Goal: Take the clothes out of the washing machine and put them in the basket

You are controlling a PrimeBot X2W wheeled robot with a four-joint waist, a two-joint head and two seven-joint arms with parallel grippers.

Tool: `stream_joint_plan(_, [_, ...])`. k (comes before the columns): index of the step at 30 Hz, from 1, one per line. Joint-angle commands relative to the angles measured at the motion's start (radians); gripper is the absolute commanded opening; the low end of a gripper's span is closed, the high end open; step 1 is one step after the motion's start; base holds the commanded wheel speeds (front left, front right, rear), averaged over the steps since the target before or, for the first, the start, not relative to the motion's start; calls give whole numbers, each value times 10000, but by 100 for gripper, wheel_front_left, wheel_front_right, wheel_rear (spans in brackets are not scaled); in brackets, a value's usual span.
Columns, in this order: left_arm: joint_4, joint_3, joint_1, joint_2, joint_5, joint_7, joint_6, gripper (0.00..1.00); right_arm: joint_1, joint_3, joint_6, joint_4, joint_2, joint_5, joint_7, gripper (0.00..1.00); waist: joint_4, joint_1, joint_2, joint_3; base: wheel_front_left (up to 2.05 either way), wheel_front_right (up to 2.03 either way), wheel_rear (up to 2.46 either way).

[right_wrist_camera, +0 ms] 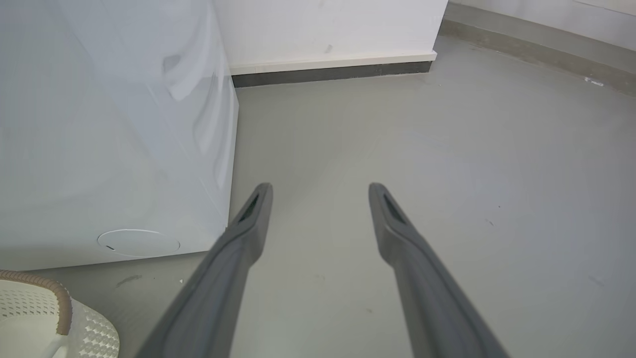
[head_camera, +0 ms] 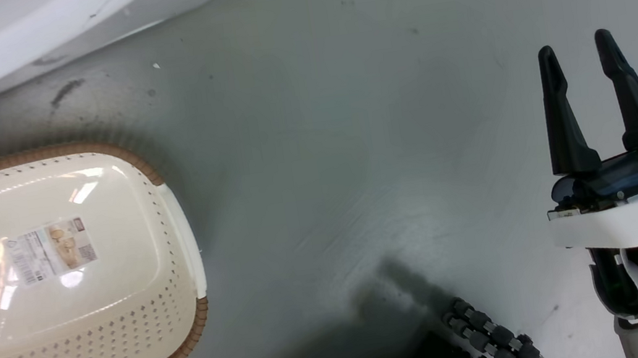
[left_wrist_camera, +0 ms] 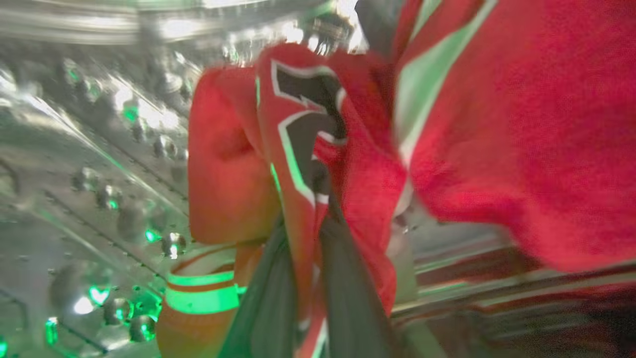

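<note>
Your left gripper pinches thin clothes fold, lower centre; pull hard, fold may slip; right gripper jaws spread, empty

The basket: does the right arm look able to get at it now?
Probably yes. The right end effector is open and holds nothing, and just grey floor lies between it and the basket to its left. Whether the arm stretches that far, I cannot tell.

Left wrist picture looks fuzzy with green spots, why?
Left wrist view: the clothes are blurred up close, and green glints dot the shiny steel drum. Head view: the right gripper carries a green light, and glare streaks the basket.
</note>
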State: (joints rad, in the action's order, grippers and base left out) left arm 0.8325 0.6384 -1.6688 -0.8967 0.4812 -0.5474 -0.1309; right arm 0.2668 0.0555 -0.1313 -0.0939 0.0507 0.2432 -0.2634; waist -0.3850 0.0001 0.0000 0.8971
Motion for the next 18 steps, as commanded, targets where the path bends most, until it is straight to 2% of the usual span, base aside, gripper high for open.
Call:
stream_joint_plan(1, [48, 31, 118, 125, 71, 225, 16, 0, 157, -56, 10, 29, -10, -95, -21, 100, 179, -1, 0, -251, 0, 0, 0])
stream_joint_plan(10, [840, 145, 1203, 1233, 678, 2992, 16, 0, 16, -665, 10, 299, -7, -763, -21, 100, 916, -1, 0, -1705, 0, 0, 0])
stream_joint_plan(18, [1359, 221, 3031, 2306, 1284, 4966, 16, 0, -379, -1047, 10, 626, -5, -1353, -21, 100, 1650, -1, 0, -3422, 0, 0, 0])
